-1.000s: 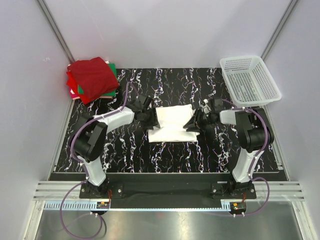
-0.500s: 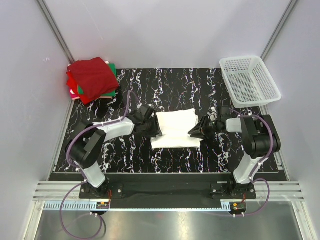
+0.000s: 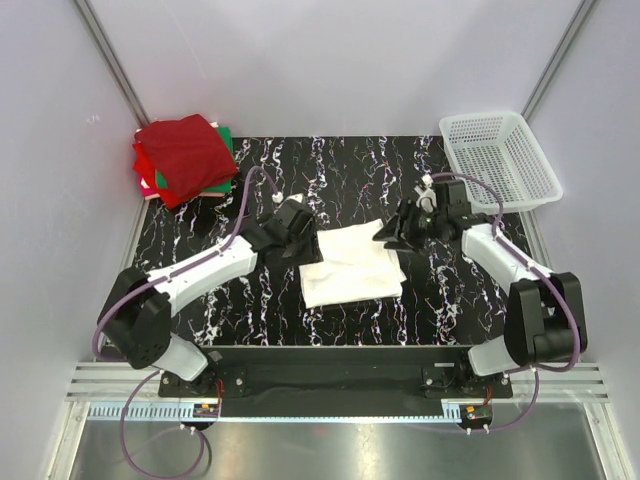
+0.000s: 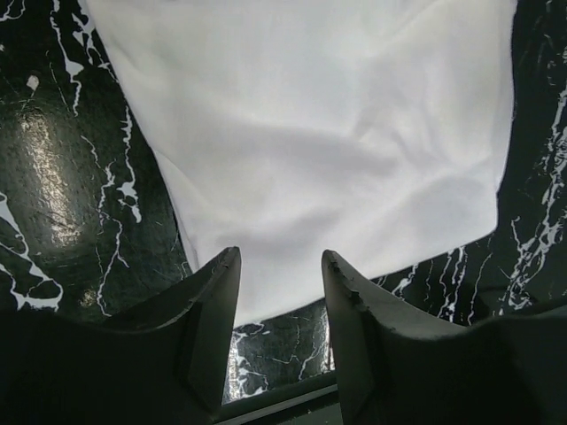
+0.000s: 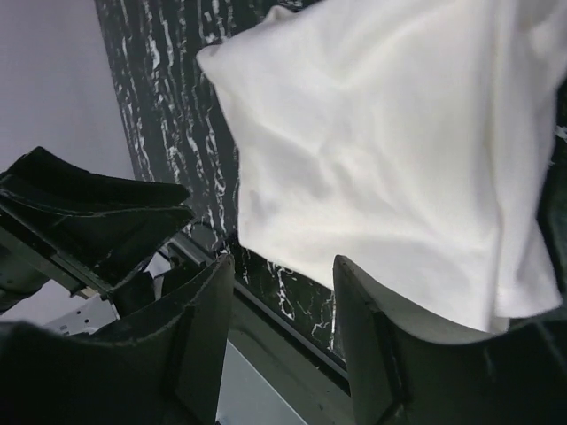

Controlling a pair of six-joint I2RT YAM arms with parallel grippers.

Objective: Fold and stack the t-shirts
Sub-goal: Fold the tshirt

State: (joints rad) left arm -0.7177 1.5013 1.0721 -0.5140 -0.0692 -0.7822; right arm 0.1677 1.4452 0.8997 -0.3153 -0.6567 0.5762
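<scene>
Live: the folded white t-shirt (image 3: 350,265) is being flanked by the left claw (image 4: 281,266) and right claw (image 5: 283,266), both released and empty. It is lying well apart from the red stack (image 3: 185,155). Should only the top layer be getting pinched, the fold could be getting undone in transit.

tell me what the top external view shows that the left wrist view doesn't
Only the top external view: the stack of folded dark red, bright red and green t-shirts in the far left corner, the white mesh basket at the far right, and the right pincer at the right edge of the white t-shirt. Only the left wrist view: the left pincer up close, jaws apart with nothing between them, over the shirt's edge. Both: the white t-shirt lying on the black marbled table.
</scene>
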